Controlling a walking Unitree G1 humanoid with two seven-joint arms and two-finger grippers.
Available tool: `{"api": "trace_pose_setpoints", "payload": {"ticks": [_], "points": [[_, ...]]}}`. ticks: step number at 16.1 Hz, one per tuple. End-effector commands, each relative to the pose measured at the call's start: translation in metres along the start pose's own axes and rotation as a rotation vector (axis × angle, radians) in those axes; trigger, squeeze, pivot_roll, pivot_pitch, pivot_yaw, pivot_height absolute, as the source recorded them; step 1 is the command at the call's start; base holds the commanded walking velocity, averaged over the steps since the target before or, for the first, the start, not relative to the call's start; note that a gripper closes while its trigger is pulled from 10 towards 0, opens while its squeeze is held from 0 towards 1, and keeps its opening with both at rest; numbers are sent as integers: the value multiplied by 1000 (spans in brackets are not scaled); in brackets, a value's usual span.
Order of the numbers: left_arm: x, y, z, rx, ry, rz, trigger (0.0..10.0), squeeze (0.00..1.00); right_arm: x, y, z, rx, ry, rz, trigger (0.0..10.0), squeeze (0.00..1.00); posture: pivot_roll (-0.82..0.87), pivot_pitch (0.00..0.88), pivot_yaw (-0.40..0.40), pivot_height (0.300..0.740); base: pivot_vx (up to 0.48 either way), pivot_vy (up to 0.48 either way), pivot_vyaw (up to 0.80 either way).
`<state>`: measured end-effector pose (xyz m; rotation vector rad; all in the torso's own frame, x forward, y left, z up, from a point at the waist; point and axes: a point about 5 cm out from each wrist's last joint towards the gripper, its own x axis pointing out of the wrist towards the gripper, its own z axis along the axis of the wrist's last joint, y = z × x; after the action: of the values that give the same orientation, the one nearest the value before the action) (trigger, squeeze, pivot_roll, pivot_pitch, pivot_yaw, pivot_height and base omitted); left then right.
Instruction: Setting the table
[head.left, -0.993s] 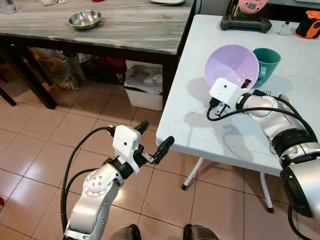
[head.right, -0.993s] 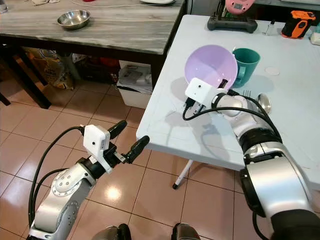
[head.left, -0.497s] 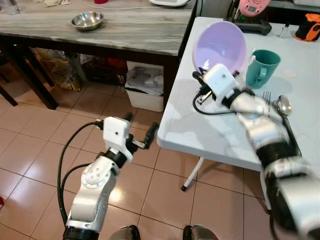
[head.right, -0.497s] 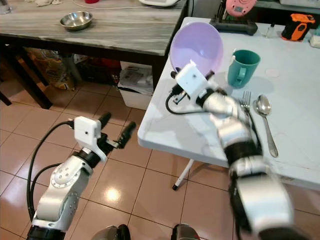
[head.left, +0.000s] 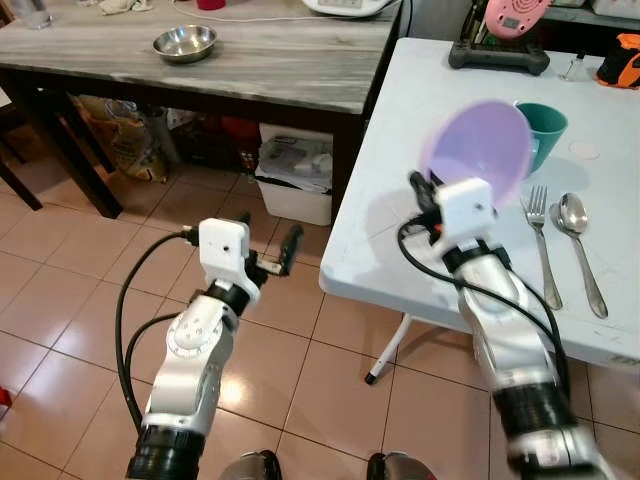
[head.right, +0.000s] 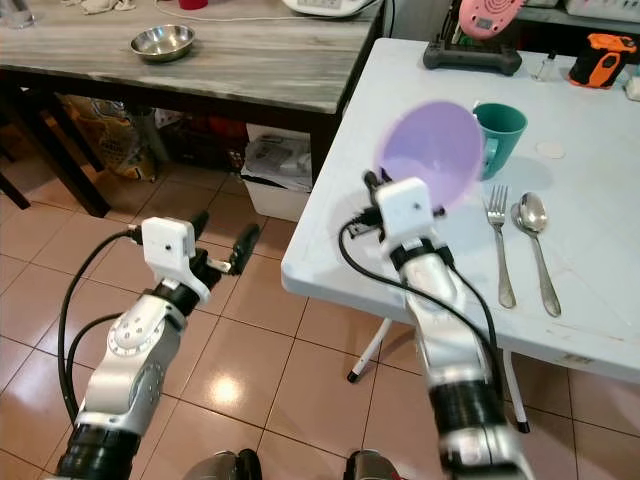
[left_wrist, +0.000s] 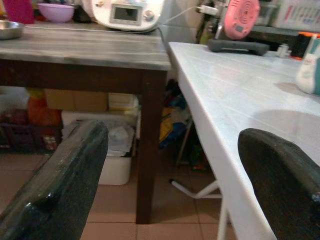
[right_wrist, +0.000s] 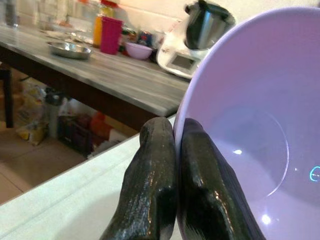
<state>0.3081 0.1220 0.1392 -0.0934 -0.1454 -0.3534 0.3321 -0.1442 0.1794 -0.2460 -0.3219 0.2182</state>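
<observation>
A purple bowl (head.left: 480, 150) is held tilted in the air above the white table (head.left: 400, 230), and my right gripper (right_wrist: 175, 150) is shut on its rim. Behind the bowl stands a teal mug (head.left: 545, 125). A fork (head.left: 540, 240) and a spoon (head.left: 578, 235) lie side by side on the table to the bowl's right. My left gripper (head.left: 270, 255) is open over the tiled floor, left of the table's near corner, with nothing between its fingers (left_wrist: 55, 190).
A wooden table (head.left: 250, 60) to the left carries a steel bowl (head.left: 185, 42). Boxes and a white bin (head.left: 295, 185) sit under it. A pink appliance on a black base (head.left: 500, 40) and an orange tool (head.left: 622, 60) stand at the white table's far edge.
My right arm has swung the bowl right and higher, toward the fork and mug. The left arm has moved forward a little. The camera has shifted.
</observation>
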Motion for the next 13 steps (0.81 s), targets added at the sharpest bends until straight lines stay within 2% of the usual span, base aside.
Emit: {"api": "trace_pose_setpoints", "payload": {"ticks": [1,2,5,13], "points": [[0,3,-2,11,4,8,10000,0,-3,-3,6,13,-8,-40,10000,0,-186,99,46,740,0,0,0],[1,3,-2,9,2,7,10000,0,-7,-2,6,14,8,-55,10000,0,-196,94,51,740,0,0,0],[6,1,-4,-2,-4,-12,10000,0,-20,3,5,-12,38,-63,10000,0,-213,90,57,740,0,280,-746],[8,-3,-7,-13,-14,-16,10000,0,-22,1,5,-14,74,-81,10000,0,-216,80,45,740,0,300,-768]]}}
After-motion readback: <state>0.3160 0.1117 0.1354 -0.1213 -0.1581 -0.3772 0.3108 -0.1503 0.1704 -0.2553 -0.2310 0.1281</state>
